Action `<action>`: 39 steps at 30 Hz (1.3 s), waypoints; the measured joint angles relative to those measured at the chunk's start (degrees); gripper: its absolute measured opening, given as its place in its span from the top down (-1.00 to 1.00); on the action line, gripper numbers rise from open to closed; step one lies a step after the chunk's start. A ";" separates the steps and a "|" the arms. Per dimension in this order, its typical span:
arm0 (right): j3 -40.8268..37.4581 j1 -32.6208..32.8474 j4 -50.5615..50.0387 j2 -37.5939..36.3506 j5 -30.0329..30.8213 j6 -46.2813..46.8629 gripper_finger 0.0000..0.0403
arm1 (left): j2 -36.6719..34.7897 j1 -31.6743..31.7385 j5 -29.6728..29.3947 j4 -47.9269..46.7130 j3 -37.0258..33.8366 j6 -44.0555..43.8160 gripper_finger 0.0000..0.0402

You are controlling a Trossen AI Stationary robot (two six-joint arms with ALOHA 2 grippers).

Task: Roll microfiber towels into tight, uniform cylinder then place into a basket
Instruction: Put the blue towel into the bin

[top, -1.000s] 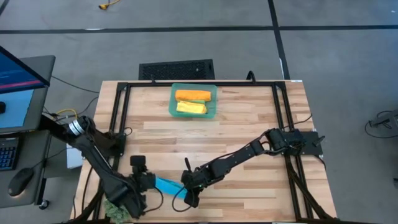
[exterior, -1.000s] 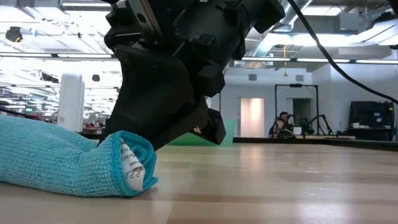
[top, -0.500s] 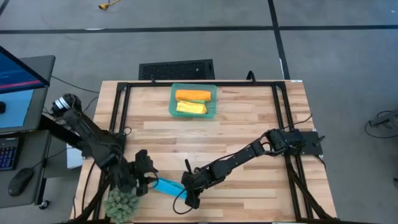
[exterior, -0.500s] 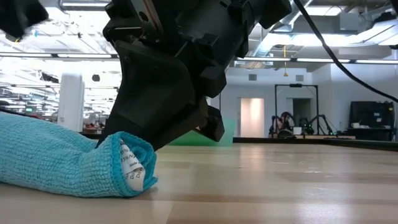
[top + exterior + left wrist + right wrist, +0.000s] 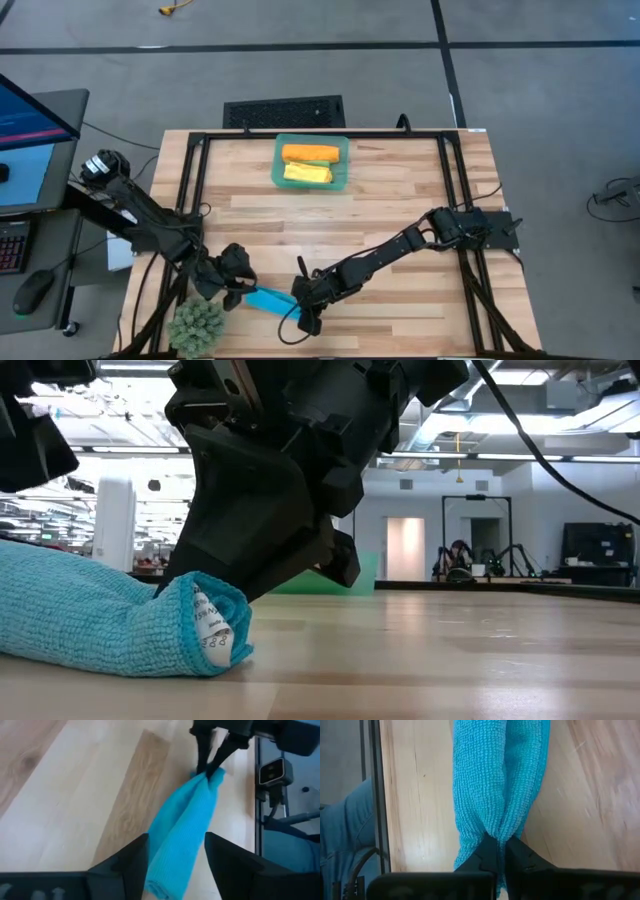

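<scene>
- The left gripper (image 5: pixel 238 285) sits low near the table's front-left corner, fingers (image 5: pixel 125 865) spread apart with nothing clamped between them, its arm folded in from the left edge.
- The right gripper (image 5: pixel 304 308) reaches across from the right edge to the front edge, fingers (image 5: pixel 487 855) pinched tight on the blue towel (image 5: pixel 495 780).

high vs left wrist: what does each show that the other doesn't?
High only: the basket at the table's far edge, holding the orange towel and yellow towel, and the plant ball near the left arm. Left wrist only: the left gripper open, its fingers either side of the blue towel's near end. Both: the blue towel and the right gripper pinched shut on its far end.
</scene>
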 joint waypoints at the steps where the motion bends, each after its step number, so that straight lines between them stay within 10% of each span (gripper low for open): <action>1: 0.00 0.01 0.00 0.00 0.03 0.00 0.88 | 0.00 0.12 0.01 -0.28 0.00 -0.38 0.07; 10: 0.00 -0.01 0.03 0.00 0.17 0.02 0.87 | 4.70 1.28 5.20 -0.75 0.02 -4.37 -0.28; 26: 0.00 0.13 0.04 0.00 0.19 0.04 0.88 | 20.79 5.55 17.53 10.50 0.37 -2.59 -0.27; 39: 0.00 0.18 -0.13 0.00 0.20 -1.49 0.89 | 22.45 4.30 20.57 17.10 0.04 0.97 0.79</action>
